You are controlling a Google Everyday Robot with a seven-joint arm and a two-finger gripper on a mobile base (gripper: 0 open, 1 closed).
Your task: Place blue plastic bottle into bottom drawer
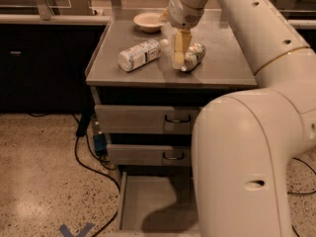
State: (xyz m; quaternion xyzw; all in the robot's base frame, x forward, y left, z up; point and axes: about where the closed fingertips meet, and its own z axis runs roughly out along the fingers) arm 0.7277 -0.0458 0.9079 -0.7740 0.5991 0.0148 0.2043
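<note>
grey metal cabinet top [224,70] in a dim room, speckled floor [39,172] with a black cable [79,154] at the cabinet's left. blue plastic bottle [140,55] lay on its side on the top, left of centre, cap toward the gripper [178,64]. gripper pointed down just beside a shiny can [194,56]; open or closed, cannot tell. small bowl [149,21] sat at the back. bottom drawer [148,201] was pulled out, the two upper drawers [140,118] closed. big white arm [247,147] blocked the drawers' right side.
</note>
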